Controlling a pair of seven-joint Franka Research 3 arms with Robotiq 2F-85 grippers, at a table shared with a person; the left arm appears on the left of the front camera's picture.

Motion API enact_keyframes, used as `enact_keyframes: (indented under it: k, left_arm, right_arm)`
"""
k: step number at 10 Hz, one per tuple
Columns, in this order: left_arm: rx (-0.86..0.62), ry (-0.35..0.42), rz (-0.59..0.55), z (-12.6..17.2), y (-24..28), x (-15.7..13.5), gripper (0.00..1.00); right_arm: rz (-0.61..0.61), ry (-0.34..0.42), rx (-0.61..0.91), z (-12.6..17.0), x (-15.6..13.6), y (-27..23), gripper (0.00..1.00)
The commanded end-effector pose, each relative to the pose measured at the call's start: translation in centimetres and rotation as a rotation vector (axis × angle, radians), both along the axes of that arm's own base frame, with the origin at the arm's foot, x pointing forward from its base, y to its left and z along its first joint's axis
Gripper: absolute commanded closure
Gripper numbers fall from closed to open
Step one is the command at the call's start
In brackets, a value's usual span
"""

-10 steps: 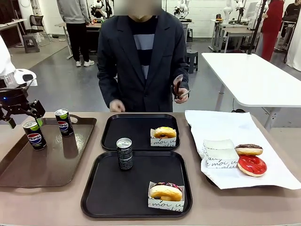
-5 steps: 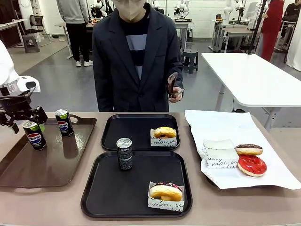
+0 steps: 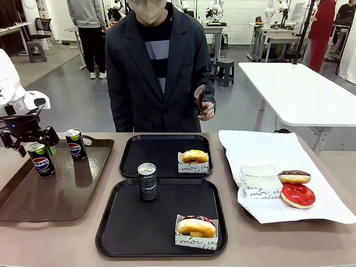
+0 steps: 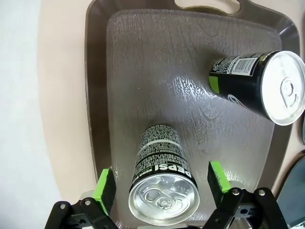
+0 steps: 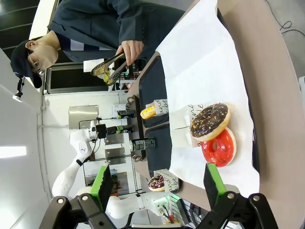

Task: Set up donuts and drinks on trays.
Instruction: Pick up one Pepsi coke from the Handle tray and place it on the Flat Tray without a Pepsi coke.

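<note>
My left gripper (image 3: pixel 31 143) hovers open over a black Pepsi can (image 3: pixel 42 161) on the brown tray (image 3: pixel 61 194). In the left wrist view its green pads (image 4: pixel 106 186) stand on either side of that can's (image 4: pixel 159 157) silver top without touching it. A second Pepsi can (image 3: pixel 75 144) stands beside it. The near black tray (image 3: pixel 133 222) holds a dark grey can (image 3: pixel 147 181) and a sleeved donut (image 3: pixel 196 228). The far black tray (image 3: pixel 150 153) holds a sleeved golden donut (image 3: pixel 194 158). My right gripper (image 5: pixel 157 183) is open and holds nothing.
A white paper sheet (image 3: pixel 267 147) at the right carries a chocolate donut (image 3: pixel 293 176), a red-iced donut (image 3: pixel 297 195) and an empty sleeve (image 3: pixel 259 181). A person stands at the far edge with tongs (image 3: pixel 201 100) raised in one hand.
My left gripper has drifted slightly right over the Pepsi can, still open. The person has straightened up and shifted the tongs a little left.
</note>
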State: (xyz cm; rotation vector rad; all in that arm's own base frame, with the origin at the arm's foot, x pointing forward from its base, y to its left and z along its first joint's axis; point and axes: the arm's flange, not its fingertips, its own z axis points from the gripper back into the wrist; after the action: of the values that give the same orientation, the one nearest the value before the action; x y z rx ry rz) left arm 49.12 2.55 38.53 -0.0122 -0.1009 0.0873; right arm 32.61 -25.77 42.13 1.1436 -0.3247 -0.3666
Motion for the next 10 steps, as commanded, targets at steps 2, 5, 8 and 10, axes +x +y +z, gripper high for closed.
enact_keyframes:
  k: [2, 5, 8, 10]
  left_arm:
    - [0.003, -0.009, 0.005, -0.33, -0.29, 0.64, 0.00]
    - [-0.006, -0.027, -0.008, -0.02, -0.24, 0.68, 0.20]
    - [-0.002, -0.008, 0.007, 0.01, -0.17, 0.73, 0.44]
    - [0.014, 0.022, 0.059, -0.27, 0.21, 1.02, 0.64]
  right_arm:
    - [0.004, -0.007, 0.009, 0.02, -0.04, 0.04, 0.00]
    - [0.004, -0.007, 0.009, 0.02, -0.04, 0.04, 0.00]
    - [0.004, -0.007, 0.009, 0.02, -0.04, 0.04, 0.00]
    - [0.004, -0.007, 0.009, 0.02, -0.04, 0.04, 0.00]
